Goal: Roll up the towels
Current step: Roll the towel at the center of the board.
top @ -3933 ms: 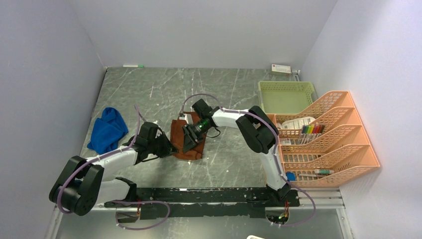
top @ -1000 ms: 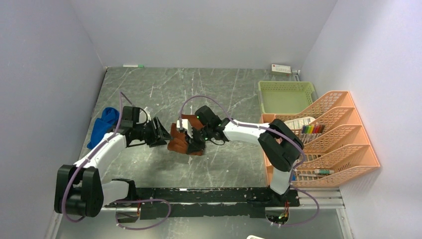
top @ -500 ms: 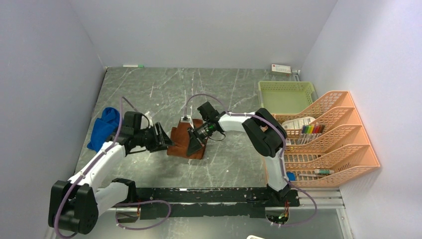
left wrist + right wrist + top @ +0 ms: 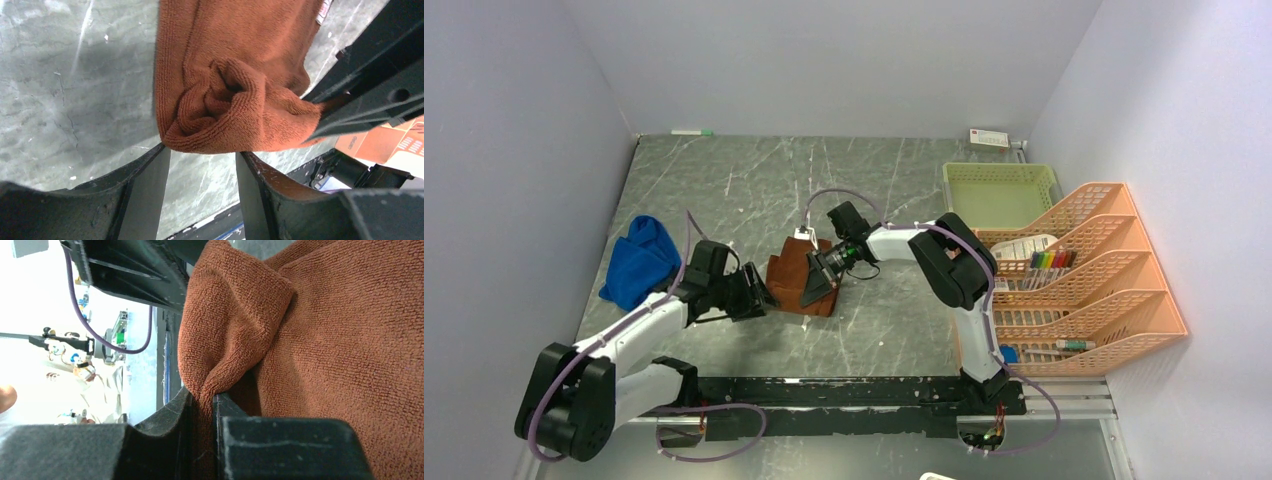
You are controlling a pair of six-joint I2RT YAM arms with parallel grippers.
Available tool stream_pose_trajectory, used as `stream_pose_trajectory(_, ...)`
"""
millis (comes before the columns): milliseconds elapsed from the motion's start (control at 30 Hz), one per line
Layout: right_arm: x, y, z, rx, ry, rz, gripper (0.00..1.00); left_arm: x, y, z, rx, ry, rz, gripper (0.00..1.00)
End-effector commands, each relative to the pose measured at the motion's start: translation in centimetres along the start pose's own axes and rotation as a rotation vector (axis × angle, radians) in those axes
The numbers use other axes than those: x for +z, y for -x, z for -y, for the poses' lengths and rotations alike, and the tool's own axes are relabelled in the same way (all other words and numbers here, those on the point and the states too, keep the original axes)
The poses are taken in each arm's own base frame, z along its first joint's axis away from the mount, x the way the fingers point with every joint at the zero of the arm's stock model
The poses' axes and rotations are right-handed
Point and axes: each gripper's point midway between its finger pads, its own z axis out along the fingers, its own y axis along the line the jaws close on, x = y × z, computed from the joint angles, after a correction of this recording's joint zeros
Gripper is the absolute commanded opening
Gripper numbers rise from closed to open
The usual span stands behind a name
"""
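The rust-brown towel [image 4: 790, 283] lies in a loose, partly rolled bundle at the table's middle. My right gripper [image 4: 815, 287] is shut on a fold at its right edge; the right wrist view shows the cloth [image 4: 325, 340] pinched between the two fingers [image 4: 202, 399]. My left gripper [image 4: 760, 296] stands open at the bundle's left end. In the left wrist view the curled end [image 4: 225, 105] rests just past the spread fingertips [image 4: 202, 152], touching them. The blue towel [image 4: 639, 262] lies crumpled at the left, untouched.
A green basket [image 4: 999, 190] stands at the back right. An orange tiered file rack [image 4: 1079, 280] with small items lines the right side. A white box [image 4: 989, 138] and a marker [image 4: 692, 132] lie along the back wall. Walls close in left and right.
The right gripper has closed on the brown towel and risen a little. The left gripper has moved nearer and to the right, up to the towel's left end, and has opened.
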Motion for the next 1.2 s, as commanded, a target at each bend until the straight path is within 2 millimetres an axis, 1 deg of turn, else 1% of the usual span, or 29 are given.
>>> stream_pose_trajectory(0, 0.0, -0.5, -0.3, 0.019, 0.036, -0.013, 0.08, 1.0, 1.6, 0.8, -0.008, -0.049, 0.088, 0.61)
stream_pose_trajectory(200, 0.1, -1.3, 0.2, 0.038, 0.037, -0.028, 0.08, 0.8, 2.9, 2.1, -0.022, -0.107, 0.152, 0.61)
stream_pose_trajectory(333, 0.3, -1.6, 0.8, 0.054, 0.023, -0.031, 0.09, -0.5, 3.7, 4.0, -0.023, -0.190, 0.204, 0.62)
stream_pose_trajectory(433, 0.4, -1.8, 1.2, 0.064, 0.022, -0.033, 0.09, -1.2, 4.1, 4.6, -0.028, -0.207, 0.235, 0.63)
stream_pose_trajectory(533, 0.4, -1.7, 1.3, 0.063, 0.022, -0.033, 0.09, -0.7, 3.7, 4.1, -0.039, -0.192, 0.214, 0.63)
stream_pose_trajectory(767, 0.5, -2.0, 1.6, 0.073, 0.013, -0.042, 0.09, 0.9, 2.7, 3.7, -0.034, -0.191, 0.155, 0.63)
stream_pose_trajectory(900, 0.5, -1.8, 1.6, 0.074, 0.014, -0.041, 0.09, 2.1, 1.7, 4.0, -0.004, -0.192, 0.110, 0.63)
stream_pose_trajectory(1033, 0.5, -1.9, 1.6, 0.081, 0.009, -0.047, 0.10, 2.9, 1.1, 4.4, 0.030, -0.195, 0.091, 0.61)
stream_pose_trajectory(1067, 0.5, -1.8, 1.6, 0.082, 0.008, -0.048, 0.10, 3.0, 1.0, 4.4, 0.034, -0.191, 0.085, 0.56)
stream_pose_trajectory(1100, 0.5, -1.8, 1.6, 0.082, 0.004, -0.048, 0.10, 3.1, 0.9, 4.3, 0.035, -0.187, 0.083, 0.46)
stream_pose_trajectory(1133, 0.4, -1.7, 1.6, 0.082, -0.004, -0.049, 0.13, 3.1, 0.9, 4.1, 0.033, -0.181, 0.082, 0.25)
stream_pose_trajectory(1167, 0.3, -1.5, 1.6, 0.075, -0.019, -0.049, 0.20, 3.1, 0.8, 3.9, 0.026, -0.168, 0.083, 0.10)
